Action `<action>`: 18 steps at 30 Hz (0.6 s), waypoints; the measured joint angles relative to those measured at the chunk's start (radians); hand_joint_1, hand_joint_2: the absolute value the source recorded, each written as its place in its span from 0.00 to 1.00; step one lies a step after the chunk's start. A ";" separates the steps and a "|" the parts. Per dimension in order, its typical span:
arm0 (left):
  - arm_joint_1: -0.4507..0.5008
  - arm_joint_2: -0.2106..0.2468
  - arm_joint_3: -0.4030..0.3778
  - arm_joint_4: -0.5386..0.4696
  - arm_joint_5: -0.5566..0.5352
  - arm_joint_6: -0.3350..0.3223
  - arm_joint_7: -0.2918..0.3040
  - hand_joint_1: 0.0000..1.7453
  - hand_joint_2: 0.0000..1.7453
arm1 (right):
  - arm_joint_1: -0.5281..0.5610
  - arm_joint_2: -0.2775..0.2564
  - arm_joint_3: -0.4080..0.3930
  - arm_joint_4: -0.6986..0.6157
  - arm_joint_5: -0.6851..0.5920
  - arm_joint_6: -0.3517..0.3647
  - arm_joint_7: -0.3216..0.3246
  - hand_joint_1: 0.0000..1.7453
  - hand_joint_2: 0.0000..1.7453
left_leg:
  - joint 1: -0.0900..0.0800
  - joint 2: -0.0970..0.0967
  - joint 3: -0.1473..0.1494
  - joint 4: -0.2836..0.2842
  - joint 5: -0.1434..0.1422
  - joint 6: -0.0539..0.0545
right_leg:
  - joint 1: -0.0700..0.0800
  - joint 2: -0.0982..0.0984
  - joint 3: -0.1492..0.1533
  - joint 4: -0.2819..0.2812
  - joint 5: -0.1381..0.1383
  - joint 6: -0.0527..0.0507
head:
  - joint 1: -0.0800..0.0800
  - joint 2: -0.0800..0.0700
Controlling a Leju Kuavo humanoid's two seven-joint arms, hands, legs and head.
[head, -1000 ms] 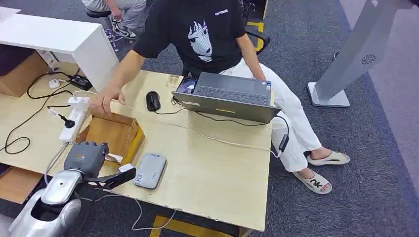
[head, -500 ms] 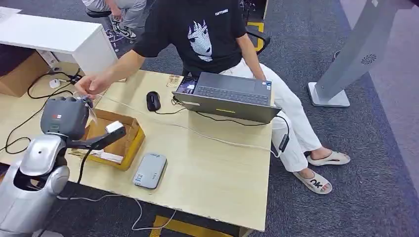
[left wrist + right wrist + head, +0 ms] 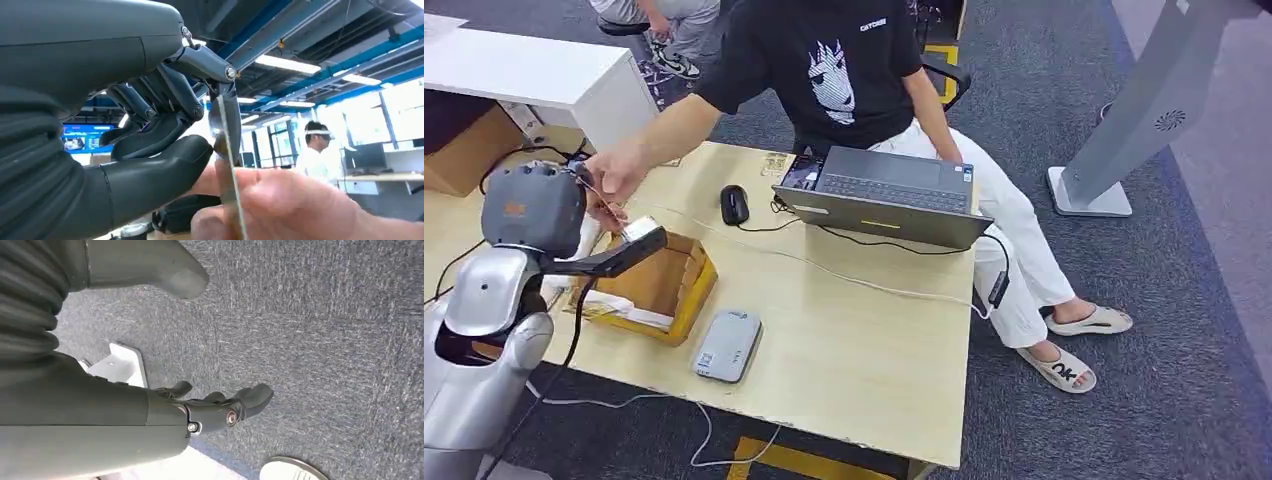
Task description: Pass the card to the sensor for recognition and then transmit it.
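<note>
The card point(image 3: 226, 150) is pinched edge-on between the thumb and fingers of the left hand point(image 3: 150, 145), raised beside the cardboard box point(image 3: 656, 285); it is also gripped by the person's hand point(image 3: 609, 178); the sensor point(image 3: 727, 345) lies on the table point(image 3: 854, 340); the right hand point(image 3: 215, 405) is seen over carpet, fingers apart, nothing held.

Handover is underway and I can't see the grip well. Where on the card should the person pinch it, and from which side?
On the free edge of the card, away from the left hand. It stands edge-on, its upper part pinched in the robot's fingers; the person's hand already grips the lower part from the opposite side.
</note>
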 joint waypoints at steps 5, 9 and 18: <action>-0.038 0.000 0.008 0.013 0.018 0.008 0.001 0.87 1.00 | 0.002 0.003 -0.016 -0.005 0.021 0.006 0.010 0.00 1.00 | 0.000 0.000 0.000 0.000 0.000 0.000 | 0.000 0.000 0.000 0.000 0.000 0.000 | 0.000 0.000; -0.053 -0.003 0.018 0.022 0.049 0.025 0.002 0.00 1.00 | 0.002 0.003 -0.026 -0.005 0.039 0.005 0.008 0.00 1.00 | 0.000 0.000 0.000 0.000 0.000 0.000 | 0.000 0.000 0.000 0.000 0.000 0.000 | 0.000 0.000; -0.049 -0.050 0.020 0.025 0.104 0.054 -0.001 0.00 1.00 | 0.003 0.003 -0.040 -0.003 0.055 -0.007 -0.006 0.00 1.00 | 0.000 0.000 0.000 0.000 0.000 0.000 | 0.000 0.000 0.000 0.000 0.000 0.000 | 0.000 0.000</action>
